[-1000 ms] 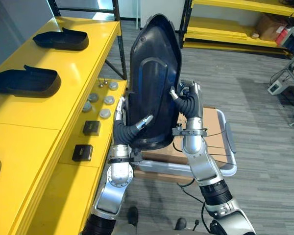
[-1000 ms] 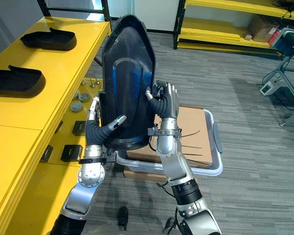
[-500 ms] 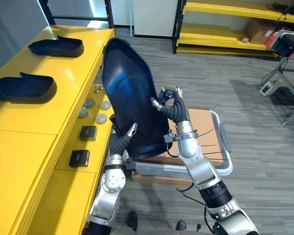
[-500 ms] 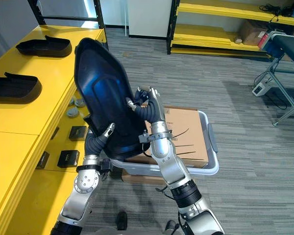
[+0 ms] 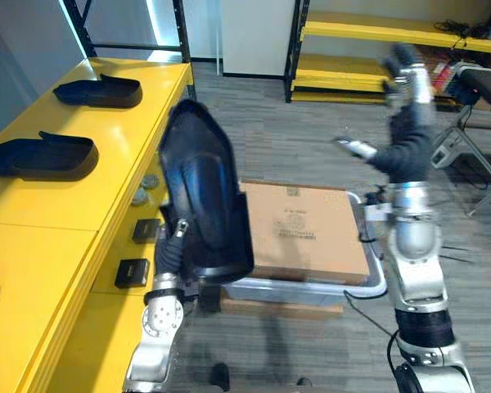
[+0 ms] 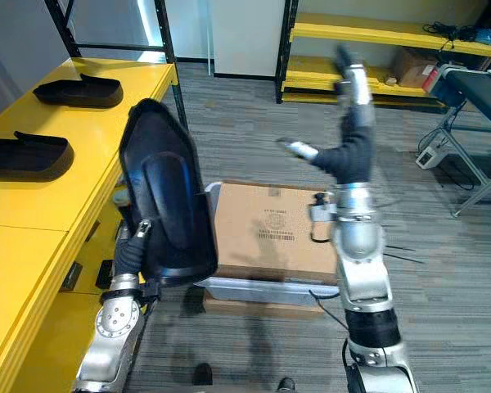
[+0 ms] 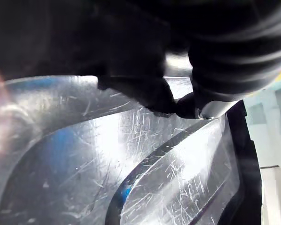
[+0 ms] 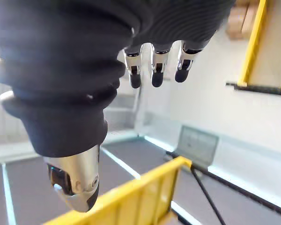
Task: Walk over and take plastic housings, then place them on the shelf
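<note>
Now the right hand (image 5: pixel 407 141) had let go and risen, fingers spread; the left hand (image 5: pixel 173 246) alone clamped the plastic housing (image 5: pixel 204 192).

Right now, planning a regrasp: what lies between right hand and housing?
Between plastic housing and right hand, both eye views show a cardboard box in a grey bin.

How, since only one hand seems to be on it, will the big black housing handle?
Probably stiff: the housing holds its moulded shape, upright, gripped only at its lower edge by the left hand. Likely top-heavy and apt to tip, as the right hand is open, off it. Its glossy surface may slip.
</note>
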Robot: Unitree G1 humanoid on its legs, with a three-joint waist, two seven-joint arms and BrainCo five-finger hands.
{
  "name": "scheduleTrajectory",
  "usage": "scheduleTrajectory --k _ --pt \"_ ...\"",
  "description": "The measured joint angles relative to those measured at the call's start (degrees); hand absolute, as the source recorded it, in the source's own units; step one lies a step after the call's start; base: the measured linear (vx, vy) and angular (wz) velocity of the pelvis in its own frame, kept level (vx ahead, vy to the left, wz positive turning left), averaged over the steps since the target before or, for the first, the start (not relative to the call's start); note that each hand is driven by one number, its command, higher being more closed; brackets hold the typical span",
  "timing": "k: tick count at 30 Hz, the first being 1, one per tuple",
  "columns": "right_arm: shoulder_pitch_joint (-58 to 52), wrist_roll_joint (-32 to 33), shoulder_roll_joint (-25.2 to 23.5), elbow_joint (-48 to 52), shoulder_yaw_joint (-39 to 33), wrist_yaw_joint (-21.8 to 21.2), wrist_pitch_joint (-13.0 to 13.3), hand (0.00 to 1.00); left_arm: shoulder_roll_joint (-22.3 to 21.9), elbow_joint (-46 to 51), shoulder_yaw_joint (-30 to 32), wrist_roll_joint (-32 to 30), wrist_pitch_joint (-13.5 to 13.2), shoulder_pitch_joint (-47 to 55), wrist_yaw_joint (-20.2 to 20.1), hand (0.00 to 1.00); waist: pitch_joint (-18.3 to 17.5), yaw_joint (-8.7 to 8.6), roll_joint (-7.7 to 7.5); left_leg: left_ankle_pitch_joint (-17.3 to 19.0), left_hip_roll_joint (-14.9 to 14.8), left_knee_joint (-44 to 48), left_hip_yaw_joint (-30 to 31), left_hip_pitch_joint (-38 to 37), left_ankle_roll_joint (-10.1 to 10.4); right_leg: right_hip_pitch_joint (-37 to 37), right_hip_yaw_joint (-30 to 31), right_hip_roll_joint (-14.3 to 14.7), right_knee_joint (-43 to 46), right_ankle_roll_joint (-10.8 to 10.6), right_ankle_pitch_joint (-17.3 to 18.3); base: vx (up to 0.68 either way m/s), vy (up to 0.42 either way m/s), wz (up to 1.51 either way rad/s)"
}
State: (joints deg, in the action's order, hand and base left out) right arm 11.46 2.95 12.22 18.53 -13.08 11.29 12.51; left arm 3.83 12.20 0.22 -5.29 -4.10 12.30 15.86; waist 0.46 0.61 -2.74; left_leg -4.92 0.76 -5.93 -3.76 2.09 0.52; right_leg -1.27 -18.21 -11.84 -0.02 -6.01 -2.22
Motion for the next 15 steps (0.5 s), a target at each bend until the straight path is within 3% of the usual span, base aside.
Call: scheduleTrajectory --k 5,10,15 --pt "-7.66 3.49 -4.71 -11.03 -13.05 4.87 -0.26 0.00 -1.80 4.01 1.11 0.00 -0.06 2.87 0.57 1.00 -0.40 -0.53 0.54 -0.02 -0.03 0.02 0.20 0.26 -0.03 0.01 -0.27 0.06 -0.38 0.01 -0.03 0.00 0.000 0.01" --pt "-13.23 6.67 -7.99 -30.33 -20.34 7.73 -4.02 0.00 -2.64 4.14 4.10 0.34 -0.08 2.93 0.64 1.00 -0.67 -1.61 0.96 -0.16 -0.05 0.36 0.56 1.19 -0.23 -0.03 -0.61 0.28 -1.64 -0.39 -0.66 0.02 -0.001 0.03" --pt "-18.78 8.42 -12.10 -46.03 -19.13 6.49 -7.48 0.00 -3.50 6.85 3.64 2.44 -0.14 4.55 -0.14 1.00 -0.68 -2.05 0.99 -0.16 -0.24 0.41 1.03 1.53 -0.24 0.45 -0.87 0.60 -2.00 -0.58 -0.98 0.05 -0.011 0.04"
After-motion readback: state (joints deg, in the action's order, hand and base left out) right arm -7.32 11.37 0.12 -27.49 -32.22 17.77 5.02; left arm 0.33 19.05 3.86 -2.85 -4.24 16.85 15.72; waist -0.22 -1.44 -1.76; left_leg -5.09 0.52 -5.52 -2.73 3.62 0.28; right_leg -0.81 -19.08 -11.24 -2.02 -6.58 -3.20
